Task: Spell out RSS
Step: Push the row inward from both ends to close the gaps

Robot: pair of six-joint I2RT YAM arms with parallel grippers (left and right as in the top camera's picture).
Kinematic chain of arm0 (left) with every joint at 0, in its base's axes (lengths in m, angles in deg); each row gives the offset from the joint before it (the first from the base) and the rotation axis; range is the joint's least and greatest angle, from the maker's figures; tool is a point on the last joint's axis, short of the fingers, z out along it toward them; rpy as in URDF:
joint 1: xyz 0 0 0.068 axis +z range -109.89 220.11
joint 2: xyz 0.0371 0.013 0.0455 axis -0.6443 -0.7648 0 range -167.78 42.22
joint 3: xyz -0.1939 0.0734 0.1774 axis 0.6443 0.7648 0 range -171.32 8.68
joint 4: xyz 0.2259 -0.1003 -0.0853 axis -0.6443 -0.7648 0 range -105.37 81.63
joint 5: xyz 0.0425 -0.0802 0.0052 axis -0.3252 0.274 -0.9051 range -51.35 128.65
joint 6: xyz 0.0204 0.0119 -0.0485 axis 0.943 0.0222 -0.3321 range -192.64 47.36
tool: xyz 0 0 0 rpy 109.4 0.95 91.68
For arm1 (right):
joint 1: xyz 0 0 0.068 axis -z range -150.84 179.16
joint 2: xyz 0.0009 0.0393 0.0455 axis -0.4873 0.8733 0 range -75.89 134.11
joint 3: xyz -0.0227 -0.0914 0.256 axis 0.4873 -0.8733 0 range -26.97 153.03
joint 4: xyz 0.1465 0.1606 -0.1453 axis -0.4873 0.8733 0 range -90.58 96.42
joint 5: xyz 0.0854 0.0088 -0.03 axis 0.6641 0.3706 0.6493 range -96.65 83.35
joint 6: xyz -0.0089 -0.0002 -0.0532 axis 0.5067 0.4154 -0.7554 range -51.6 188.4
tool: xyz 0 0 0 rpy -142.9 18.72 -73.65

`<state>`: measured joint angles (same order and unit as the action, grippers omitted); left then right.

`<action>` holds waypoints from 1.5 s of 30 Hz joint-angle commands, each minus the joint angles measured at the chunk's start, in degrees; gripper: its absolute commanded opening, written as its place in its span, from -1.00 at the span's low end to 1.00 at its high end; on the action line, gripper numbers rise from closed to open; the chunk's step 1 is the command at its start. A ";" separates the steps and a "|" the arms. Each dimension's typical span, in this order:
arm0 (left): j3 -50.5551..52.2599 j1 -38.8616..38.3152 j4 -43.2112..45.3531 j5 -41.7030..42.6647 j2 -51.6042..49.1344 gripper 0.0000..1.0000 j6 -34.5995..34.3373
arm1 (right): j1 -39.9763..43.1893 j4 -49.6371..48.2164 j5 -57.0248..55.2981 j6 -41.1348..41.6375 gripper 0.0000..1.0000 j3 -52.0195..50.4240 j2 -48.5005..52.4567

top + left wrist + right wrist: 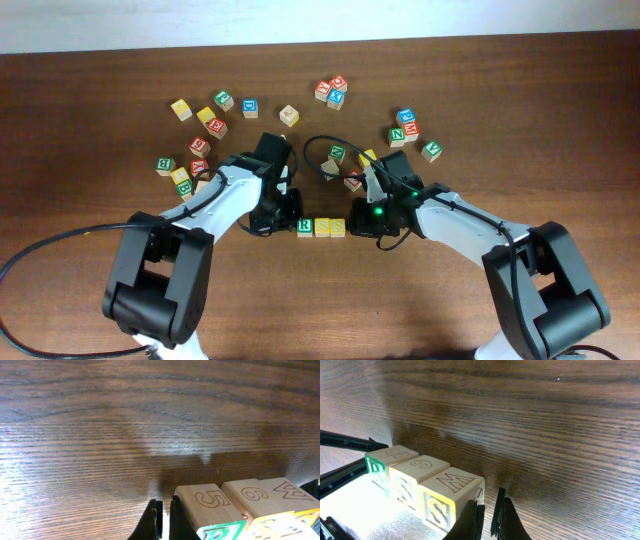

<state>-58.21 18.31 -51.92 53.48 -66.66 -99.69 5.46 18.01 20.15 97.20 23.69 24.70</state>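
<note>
Three wooden cubes stand in a tight row on the table: the green R cube (305, 227), a yellow S cube (322, 227) and a second yellow S cube (338, 227). In the right wrist view they read R (379, 469), S (406, 485), S (439, 506). In the left wrist view the R cube (207, 507) is nearest, with an S cube (252, 496) beside it. My left gripper (286, 216) (164, 506) is shut and empty, just left of the R cube. My right gripper (358, 222) (489, 505) is shut and empty, just right of the last S cube.
Several loose cubes lie scattered across the far half of the table: a yellow one (181, 109), a blue one (250, 107), a plain one (289, 115), a red-blue cluster (330, 92), a cluster at right (405, 128), and a group at left (180, 175).
</note>
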 commanded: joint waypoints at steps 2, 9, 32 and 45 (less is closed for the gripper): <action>0.48 0.04 0.00 0.87 -0.83 -0.99 -0.50 | -0.72 -0.66 -0.48 0.44 -0.90 -0.24 0.83; 0.48 0.04 -0.50 0.90 -0.83 -1.00 -0.50 | -0.72 -0.66 -0.48 0.44 -0.90 -0.24 0.83; 0.48 0.04 -0.90 2.14 -0.83 -1.00 -0.50 | -3.26 -1.95 -2.03 0.42 -0.90 -0.24 0.85; 0.48 0.04 -2.01 2.14 -0.83 -1.00 -0.50 | -3.26 -2.84 -2.03 0.42 -0.90 -0.24 0.83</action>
<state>-58.19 18.53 -53.87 53.65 -66.66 -99.71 3.16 15.67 17.97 97.37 23.69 24.70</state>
